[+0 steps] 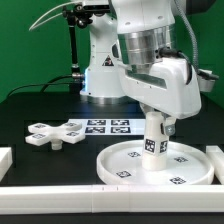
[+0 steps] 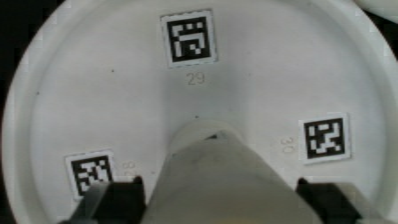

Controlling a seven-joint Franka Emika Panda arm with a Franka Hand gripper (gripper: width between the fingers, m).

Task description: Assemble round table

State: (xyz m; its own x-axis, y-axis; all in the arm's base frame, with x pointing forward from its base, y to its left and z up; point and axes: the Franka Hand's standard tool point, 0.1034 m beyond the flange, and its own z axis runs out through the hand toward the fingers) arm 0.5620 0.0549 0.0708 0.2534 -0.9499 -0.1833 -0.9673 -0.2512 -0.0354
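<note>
The large rimmed round disc lies flat on the black table at the exterior view's right. My gripper is shut on the short thick cylinder leg and holds it upright over the disc's middle, its lower end at or just above the disc. In the wrist view the leg runs down between my dark fingers to the disc, which fills the picture with its tags. The cross-shaped base lies on the table at the exterior view's left, apart from my gripper.
The marker board lies behind the disc, next to the base. White border rails run along the front edge and at the exterior view's right. The arm's base stands at the back.
</note>
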